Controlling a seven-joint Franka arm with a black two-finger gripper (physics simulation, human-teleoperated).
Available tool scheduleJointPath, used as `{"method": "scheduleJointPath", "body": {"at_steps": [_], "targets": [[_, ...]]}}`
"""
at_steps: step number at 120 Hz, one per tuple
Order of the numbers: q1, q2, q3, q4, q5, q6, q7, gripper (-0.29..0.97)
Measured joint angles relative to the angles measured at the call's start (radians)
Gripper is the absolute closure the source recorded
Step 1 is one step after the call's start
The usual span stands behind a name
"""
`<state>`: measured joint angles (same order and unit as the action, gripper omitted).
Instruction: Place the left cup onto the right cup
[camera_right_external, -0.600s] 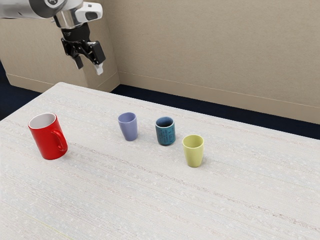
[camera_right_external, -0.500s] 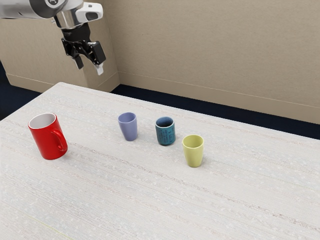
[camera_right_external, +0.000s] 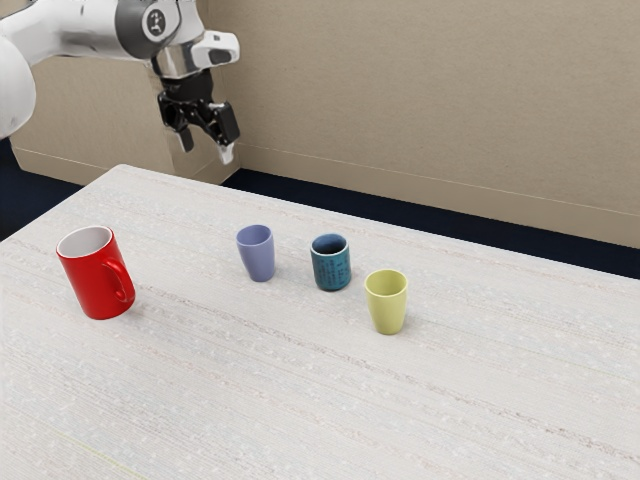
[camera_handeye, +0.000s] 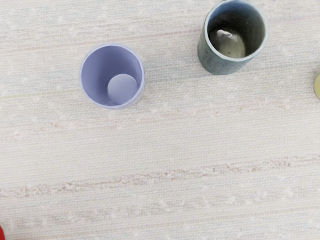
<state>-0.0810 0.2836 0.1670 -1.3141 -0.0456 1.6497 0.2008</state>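
Open and empty, the gripper (camera_right_external: 207, 143) hangs high above the table's (camera_right_external: 300, 420) far side, apparently lining up a grasp; the purple cup (camera_right_external: 256, 252) stands untouched at the row's end, the yellow cup (camera_right_external: 386, 300) waiting at the other.

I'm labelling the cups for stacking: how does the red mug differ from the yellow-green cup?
The red mug has a handle; the yellow-green cup has none. The red mug is larger and white inside; the yellow-green cup is one colour throughout and tapers toward its base. Both stand mouth up on the table.
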Motion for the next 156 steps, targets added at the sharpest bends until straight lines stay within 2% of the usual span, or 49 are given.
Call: {"method": "scheduleJointPath", "body": {"at_steps": [28, 54, 91, 118, 131, 156], "targets": [[0.0, 0.17, 0.068, 0.076, -0.059, 0.043, 0.002, 0.0], [0.048, 0.335, 0.063, 0.235, -0.075, 0.063, 0.009, 0.0], [0.079, 0.436, 0.043, 0.263, -0.078, 0.083, 0.03, 0.0], [0.094, 0.479, 0.04, 0.266, -0.079, 0.161, 0.04, 0.0], [0.111, 0.54, 0.036, 0.329, -0.079, 0.195, 0.044, 0.0], [0.128, 0.613, 0.035, 0.342, -0.104, 0.239, 0.05, 0.0]]}}
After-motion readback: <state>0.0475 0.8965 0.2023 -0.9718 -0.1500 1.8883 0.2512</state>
